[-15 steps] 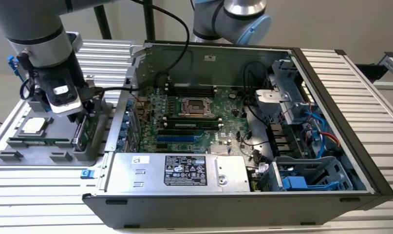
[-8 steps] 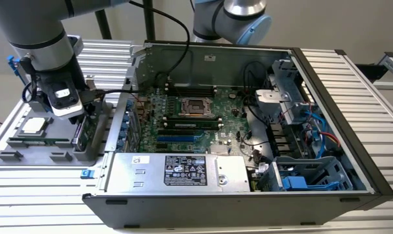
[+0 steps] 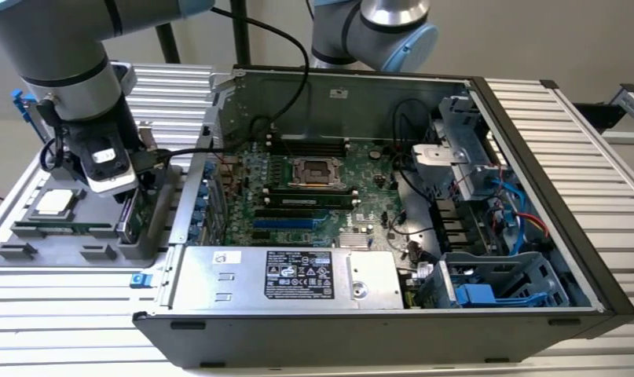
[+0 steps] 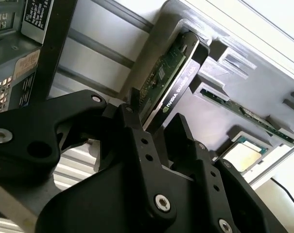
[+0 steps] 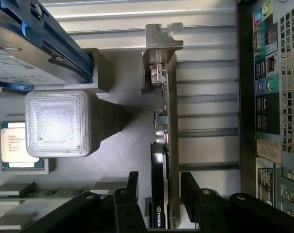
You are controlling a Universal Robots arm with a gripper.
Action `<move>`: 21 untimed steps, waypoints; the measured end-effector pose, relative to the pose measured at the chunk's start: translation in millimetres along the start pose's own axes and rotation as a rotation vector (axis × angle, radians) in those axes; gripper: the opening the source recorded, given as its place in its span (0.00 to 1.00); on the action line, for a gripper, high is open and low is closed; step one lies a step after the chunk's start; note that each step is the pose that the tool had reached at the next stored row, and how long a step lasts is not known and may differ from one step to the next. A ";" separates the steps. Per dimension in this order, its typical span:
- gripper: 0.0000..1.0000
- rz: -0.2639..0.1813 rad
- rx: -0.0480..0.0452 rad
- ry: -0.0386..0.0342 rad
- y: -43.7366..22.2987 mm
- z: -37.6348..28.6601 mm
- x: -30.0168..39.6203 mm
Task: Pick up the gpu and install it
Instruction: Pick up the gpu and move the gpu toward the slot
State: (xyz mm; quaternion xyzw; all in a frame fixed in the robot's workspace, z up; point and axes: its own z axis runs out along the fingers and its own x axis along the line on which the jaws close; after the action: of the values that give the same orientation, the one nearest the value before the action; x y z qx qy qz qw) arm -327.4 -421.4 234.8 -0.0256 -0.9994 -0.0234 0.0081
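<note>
Ribbed metal tabletop (image 3: 568,141) carries an open computer case (image 3: 526,259) and, beside it, a grey parts holder (image 3: 55,236). The pincer (image 3: 122,188) hangs over that holder with its jaws released. In the first wrist view the two fingers (image 5: 190,187) straddle the gpu (image 5: 161,121), one on each face. A sliver of gap seems to remain on both sides, though the view is too tight to rule out a light touch.

The gpu stands on its long edge in a slot of the holder, directly between the jaws. Its long axis runs level, toward the silver bracket (image 5: 161,39) at one end. The fingers sit around the middle of the card's length. The green board face looks to the case side of the pincer, and the black shroud to the side where the processor (image 5: 15,145) lies.

By its look the card is stiff and fairly light, but delicate. A squeeze across shroud and bare board seems sound, kept off the small components and the edge contacts. The shroud's smooth plastic may slip a little.
</note>
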 end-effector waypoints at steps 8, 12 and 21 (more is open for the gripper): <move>1.00 -0.025 -0.0012 -0.0067 0.0 0.2 -0.5; 1.00 -0.049 -0.0007 -0.0070 0.0 -0.8 -0.1; 1.00 -0.044 -0.0008 -0.0104 -0.1 -1.1 2.4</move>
State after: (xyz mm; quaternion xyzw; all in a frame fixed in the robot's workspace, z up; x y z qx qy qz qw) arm -329.8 -421.5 236.0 -0.0037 -0.9997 -0.0238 0.0024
